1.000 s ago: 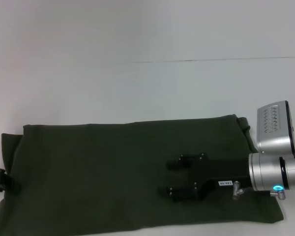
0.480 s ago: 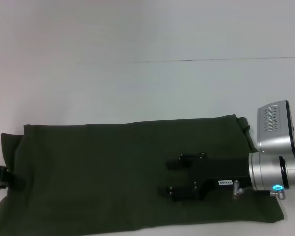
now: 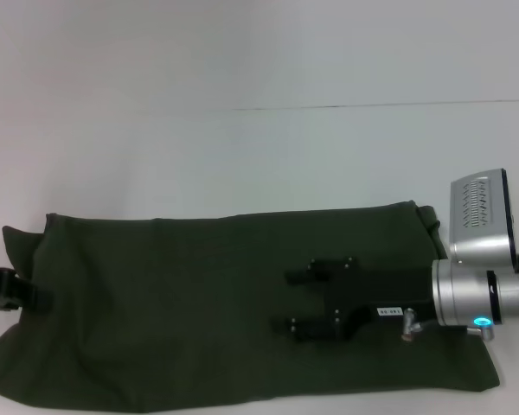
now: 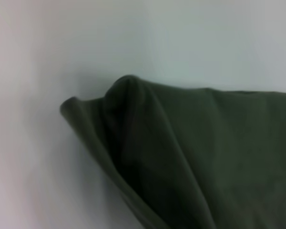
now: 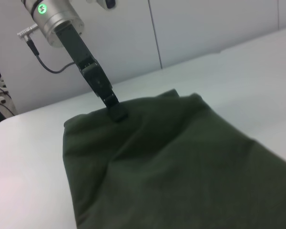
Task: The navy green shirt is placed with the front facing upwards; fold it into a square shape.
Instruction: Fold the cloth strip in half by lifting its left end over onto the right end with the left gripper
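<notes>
Lying under the right gripper (image 3: 304, 300), the navy green shirt (image 3: 173, 303) spreads flat.

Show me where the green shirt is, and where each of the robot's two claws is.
navy green shirt (image 3: 173, 303): head view, middle of the flat cloth.
right gripper (image 3: 316, 298): head view, between its two black fingers, above the shirt.
left gripper (image 5: 115, 110): right wrist view, tip at the shirt's edge.

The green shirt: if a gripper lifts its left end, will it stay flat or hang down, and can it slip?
The green shirt would probably sag: its corner already curls into soft folds in the left wrist view. It looks light, thin cloth lying flat on the table. Pushing it would likely bunch it. The left gripper is at that end.
</notes>
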Controlling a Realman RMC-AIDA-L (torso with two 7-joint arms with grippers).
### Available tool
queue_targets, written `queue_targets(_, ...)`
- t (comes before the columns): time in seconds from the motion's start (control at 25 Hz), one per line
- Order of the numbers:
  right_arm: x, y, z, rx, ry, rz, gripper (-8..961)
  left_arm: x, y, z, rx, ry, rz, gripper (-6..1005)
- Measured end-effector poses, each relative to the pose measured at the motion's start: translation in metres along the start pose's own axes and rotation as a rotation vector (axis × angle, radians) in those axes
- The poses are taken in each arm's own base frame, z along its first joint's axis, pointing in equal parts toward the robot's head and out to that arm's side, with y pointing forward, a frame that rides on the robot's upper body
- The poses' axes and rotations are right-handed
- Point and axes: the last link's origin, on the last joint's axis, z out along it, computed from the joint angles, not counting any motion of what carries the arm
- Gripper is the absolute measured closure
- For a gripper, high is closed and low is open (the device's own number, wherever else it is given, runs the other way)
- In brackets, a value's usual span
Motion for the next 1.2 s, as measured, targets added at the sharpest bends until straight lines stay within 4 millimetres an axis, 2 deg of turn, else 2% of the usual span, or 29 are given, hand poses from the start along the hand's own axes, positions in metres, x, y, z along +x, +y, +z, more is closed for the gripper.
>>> queue_targets(0.32, -0.008, 0.007, 0.016, -0.015, -0.063, -0.126, 117, 0.007, 0.012, -0.017, -0.038, 0.002, 0.021, 909)
queue_targets(0.64, -0.007, 0.01, 0.025, 0.004, -0.086, -0.179, 218, 0.012, 0.023, -0.032, -0.105, 0.015, 0.041, 910)
queue_targets(1.2, -0.011, 0.018, 0.063, -0.011, 0.001, -0.181, 819, 0.023, 0.038, -0.043, -0.179, 0.034, 0.08, 916)
